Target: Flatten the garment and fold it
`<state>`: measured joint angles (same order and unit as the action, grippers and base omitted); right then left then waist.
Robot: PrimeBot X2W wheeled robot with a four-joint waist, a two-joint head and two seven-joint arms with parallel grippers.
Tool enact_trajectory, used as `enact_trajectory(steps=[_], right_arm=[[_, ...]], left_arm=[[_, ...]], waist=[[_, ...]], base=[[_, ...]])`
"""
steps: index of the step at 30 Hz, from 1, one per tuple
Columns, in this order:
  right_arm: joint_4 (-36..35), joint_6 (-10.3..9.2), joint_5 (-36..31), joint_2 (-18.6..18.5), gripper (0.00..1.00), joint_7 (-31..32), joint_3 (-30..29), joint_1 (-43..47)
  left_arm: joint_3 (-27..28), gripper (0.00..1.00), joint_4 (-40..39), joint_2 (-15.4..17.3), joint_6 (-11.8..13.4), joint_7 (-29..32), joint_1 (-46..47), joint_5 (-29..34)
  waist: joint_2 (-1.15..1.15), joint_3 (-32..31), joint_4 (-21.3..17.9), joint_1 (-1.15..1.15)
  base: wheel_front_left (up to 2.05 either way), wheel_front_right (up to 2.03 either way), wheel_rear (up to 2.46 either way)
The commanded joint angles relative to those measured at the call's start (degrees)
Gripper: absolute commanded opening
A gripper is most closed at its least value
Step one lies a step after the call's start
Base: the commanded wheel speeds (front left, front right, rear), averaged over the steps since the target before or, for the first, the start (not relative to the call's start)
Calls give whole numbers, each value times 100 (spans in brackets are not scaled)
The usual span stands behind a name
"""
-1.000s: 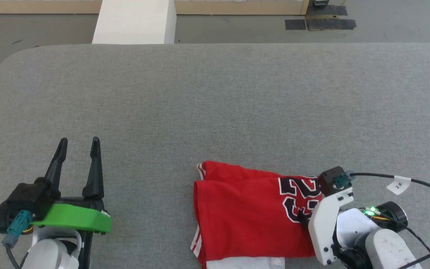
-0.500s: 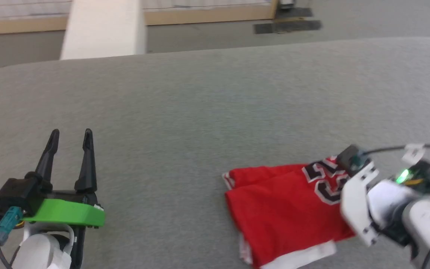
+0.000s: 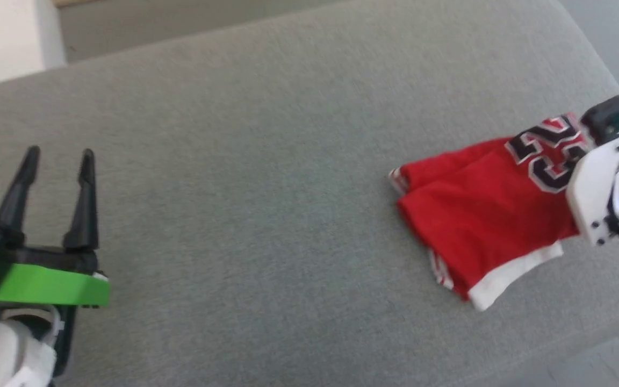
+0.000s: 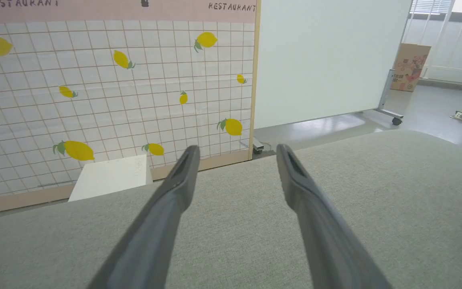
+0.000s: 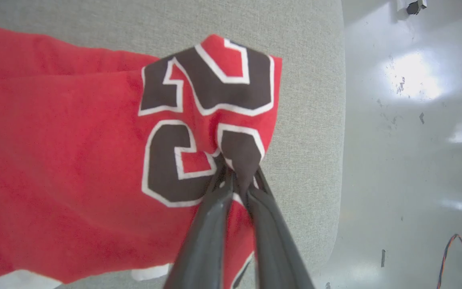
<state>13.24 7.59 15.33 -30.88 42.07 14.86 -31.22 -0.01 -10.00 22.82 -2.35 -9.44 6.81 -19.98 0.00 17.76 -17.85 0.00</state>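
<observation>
A red jersey-style T-shirt with white sleeve fabric, striped trim and a black, white-outlined "23" (image 3: 481, 215) is found folded into a compact, layered bundle on a grey fabric-covered bench (image 3: 266, 188). It is placed close to the bench's right edge, not far from the near right corner. The numbered end is drawn up into a small peak, because a pinch of cloth at the lower part of the "23" is clamped between the jaws of the right gripper (image 5: 237, 176). Its two long dark fingers are pressed nearly together around the fold. The rest of the shirt is supported by the bench, with a white sleeve band shown at the near side and striped trim at the end turned towards the bench's middle.

The grip is judged to be taken so that the garment can be set aside near the bench's right edge. Flattening is already done, and the fold is made.

The left gripper (image 3: 60, 152) is held well apart from the shirt, over the bench's left side. Its jaws are spread wide with nothing between them. A slip of the thin pinch is the risk to be watched.
</observation>
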Motion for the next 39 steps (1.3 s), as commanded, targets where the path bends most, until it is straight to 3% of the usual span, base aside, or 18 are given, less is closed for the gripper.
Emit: enact_trajectory(steps=[1,6,12,20,21,22,27,31,39], right_arm=[[96,-10,-126,49,0,-109,-146,-167],[599,-10,-407,121,0,-377,-998,-447],[1009,-10,-888,527,0,-726,-2308,-836],[1246,-10,-1667,765,0,-812,-3265,-1069],[1254,-10,-1732,799,34,-831,-3362,-1097],[1262,-10,-1838,815,100,-858,-3461,-1125],[1271,-10,-2119,771,100,-956,-3608,-1222],[1124,-10,-1972,617,100,-1107,-3562,-1354],[313,-10,-851,494,100,-1703,-2440,-1705]], left_arm=[[92,100,-122,117,48,78,39,5],[362,100,-599,402,122,362,-87,-12],[653,100,-1081,711,176,676,-191,-29],[909,100,-1457,926,221,914,-323,-94],[929,100,-1473,929,230,922,-340,-104],[948,100,-1490,933,240,928,-360,-112],[915,100,-1430,882,255,864,-416,-135],[802,100,-1239,762,256,703,-388,-157],[601,100,-562,310,351,212,-380,-267]], waist=[[0,821,-574,0],[0,1211,-560,0],[0,1521,-436,0],[0,1748,-297,0],[0,1757,-293,0],[0,1765,-291,0],[0,1628,-282,0],[0,1327,-267,0],[0,296,-135,0]], base=[[0,0,0],[0,0,0],[0,0,0],[0,0,0],[0,0,0],[0,0,0],[0,0,0],[0,0,0],[0,0,0]])
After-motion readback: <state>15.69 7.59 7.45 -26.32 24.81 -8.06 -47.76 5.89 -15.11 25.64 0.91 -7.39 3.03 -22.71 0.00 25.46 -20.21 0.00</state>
